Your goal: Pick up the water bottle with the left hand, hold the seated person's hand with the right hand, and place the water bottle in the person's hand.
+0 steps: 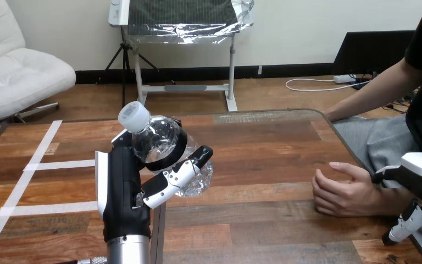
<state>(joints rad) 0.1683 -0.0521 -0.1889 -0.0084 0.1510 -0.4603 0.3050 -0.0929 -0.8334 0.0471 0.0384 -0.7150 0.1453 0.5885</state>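
A clear plastic water bottle (162, 144) with a white cap and a black band tilts up to the left, lifted off the wooden table (264, 165). My left hand (122, 190) is shut on it, fingers wrapped round its lower body from the right. The person's hand (343, 191) rests loosely curled on the table at the right, palm side turned left. My right hand (420, 184) sits at the person's wrist by the table's right edge, touching or just over it. I cannot tell whether it grips the wrist.
White tape lines (38, 159) cross the table's left part. The table's right edge (343, 140) runs close by the person's forearm. Bare wood lies between the bottle and the person's hand.
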